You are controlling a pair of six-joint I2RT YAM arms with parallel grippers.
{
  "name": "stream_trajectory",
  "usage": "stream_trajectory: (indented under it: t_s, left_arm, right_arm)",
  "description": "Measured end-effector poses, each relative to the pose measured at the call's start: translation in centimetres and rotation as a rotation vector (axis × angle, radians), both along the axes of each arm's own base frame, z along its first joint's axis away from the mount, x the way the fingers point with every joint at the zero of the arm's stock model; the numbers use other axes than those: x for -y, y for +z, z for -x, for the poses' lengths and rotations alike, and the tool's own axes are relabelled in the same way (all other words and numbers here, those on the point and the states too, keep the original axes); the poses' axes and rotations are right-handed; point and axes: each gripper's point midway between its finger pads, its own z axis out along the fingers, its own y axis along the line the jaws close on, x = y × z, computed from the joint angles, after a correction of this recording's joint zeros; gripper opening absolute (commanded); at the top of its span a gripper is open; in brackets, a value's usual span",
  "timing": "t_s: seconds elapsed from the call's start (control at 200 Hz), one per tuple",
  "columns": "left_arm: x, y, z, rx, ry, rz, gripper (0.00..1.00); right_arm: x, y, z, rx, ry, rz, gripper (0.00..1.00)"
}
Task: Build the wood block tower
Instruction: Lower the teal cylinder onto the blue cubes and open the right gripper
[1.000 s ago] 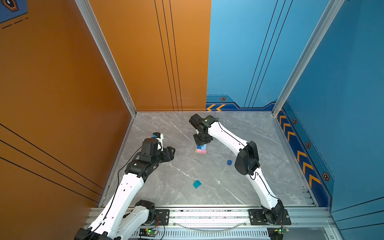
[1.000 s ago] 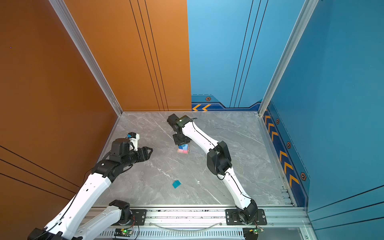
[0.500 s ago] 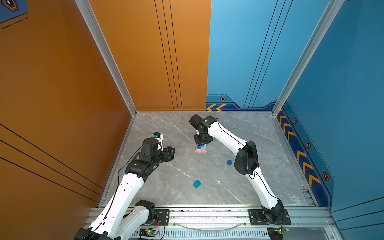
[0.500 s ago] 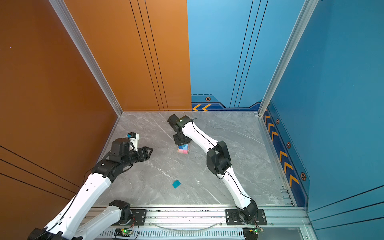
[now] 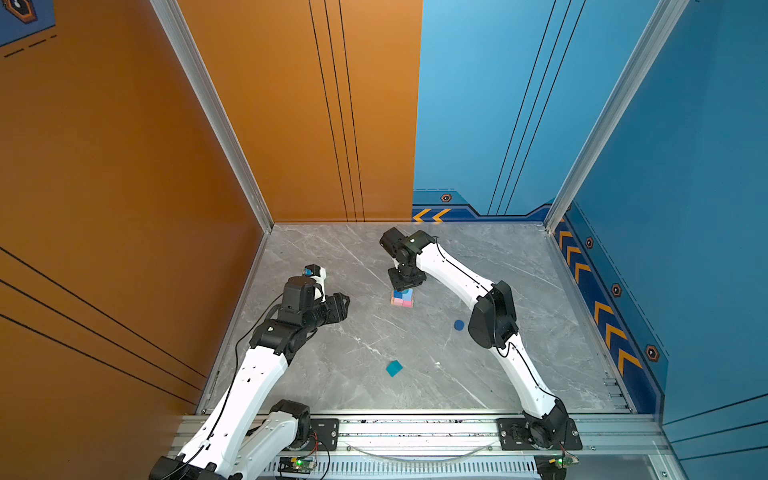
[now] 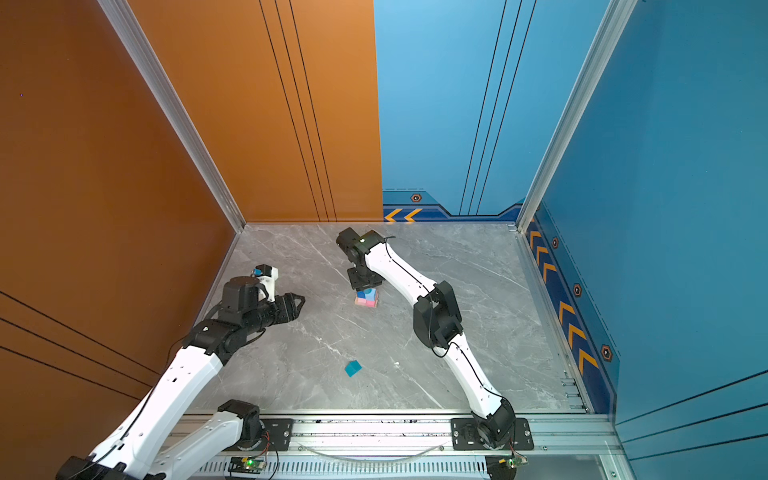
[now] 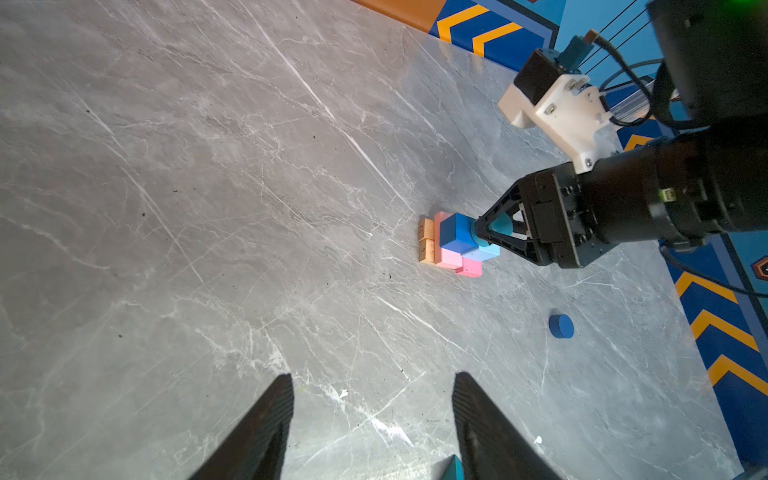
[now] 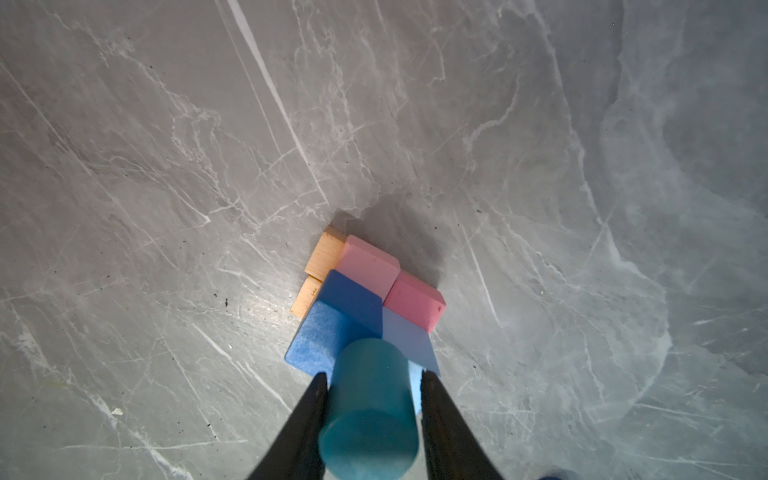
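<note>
Here marble tabletop [image 5: 332,374], orange-blue walls [image 5: 353,124]; left hand [image 7: 372,376] wide, empty; right hand [image 8: 374,374] flanks teal cylinder [image 8: 370,399], grip unclear.

teal cylinder [image 8: 370,399] | dark-blue cube [image 8: 332,328] | pink bars [image 8: 368,266] | grey-veined tabletop [image 8: 166,124]

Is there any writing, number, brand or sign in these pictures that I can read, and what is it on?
No readable words, numbers or brand names anywhere.
tan bars: tiny dark marks on their ends, too small to read.
Wall trim: yellow chevron arrows, signs only, no lettering.
Wall trim: hexagon badges, symbol only, detail too small to read.
</note>
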Motion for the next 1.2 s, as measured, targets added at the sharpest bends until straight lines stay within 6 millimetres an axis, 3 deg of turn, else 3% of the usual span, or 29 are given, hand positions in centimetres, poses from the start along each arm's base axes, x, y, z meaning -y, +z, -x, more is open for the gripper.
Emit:
stream_trajectory:
  t_s: [0.716,1.201]
  left_arm:
    - [0.05,0.24,-0.22,0.013,0.0,0.003,0.63]
    - [0.05,0.23,-0.22,0.013,0.0,0.003,0.63]
  right_arm:
    - [-0.3,-0.42,0.22,-0.019,0.004,-0.011,0.4]
    - [-0.36,-0.42,0.26,-0.022,0.002,-0.015,0.57]
